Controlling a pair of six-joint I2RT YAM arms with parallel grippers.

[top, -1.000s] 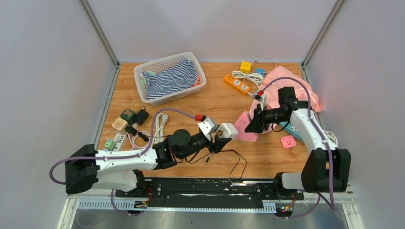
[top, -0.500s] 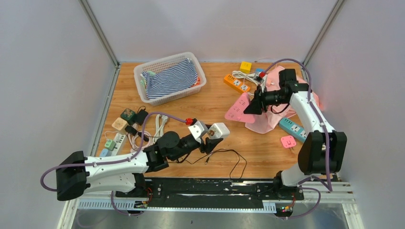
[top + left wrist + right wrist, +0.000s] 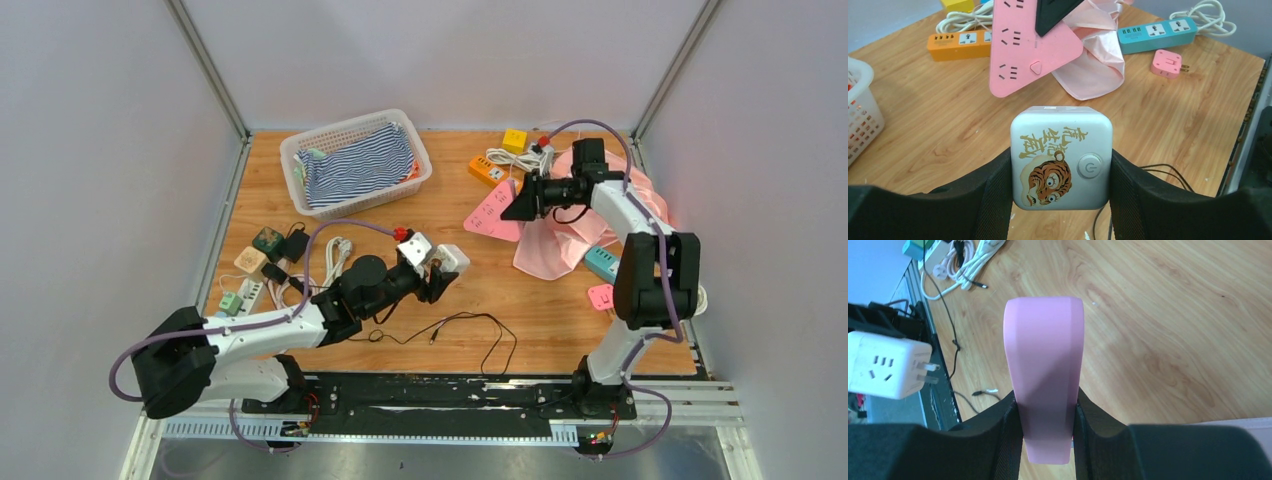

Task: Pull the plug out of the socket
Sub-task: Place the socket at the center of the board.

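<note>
Clamping my left gripper (image 3: 436,278) on the white cube plug (image 3: 1060,150), I have one finger pressed flat on each side face. The tiger print and round button face the wrist camera in the middle of that frame. My right gripper (image 3: 1046,425) is closed on the narrow end of the pink power strip (image 3: 1044,355), which stands up the centre of its wrist view.

The plug is out. In the right wrist view its two prongs (image 3: 930,372) show bare at the left edge, well apart from the strip. From above, the plug sits at centre frame and the strip up and to the right, with open wood between them.

What remains, as I judge it, is to finish cleanly. I would hold both grips firm and move the two pieces apart in a straight line, without twisting. The strip is held only by its end, so a quick swing could lever it loose.

A pink cloth (image 3: 1093,65) lies just right of the strip, and I cannot tell whether it is caught on it. I would lift slowly and watch for drag.

A thin black cable (image 3: 470,325) runs loose across the table (image 3: 450,210) at lower centre, just right of my left arm. I would set the plug down on bare wood away from it, prongs sideways, and only then let go.
</note>
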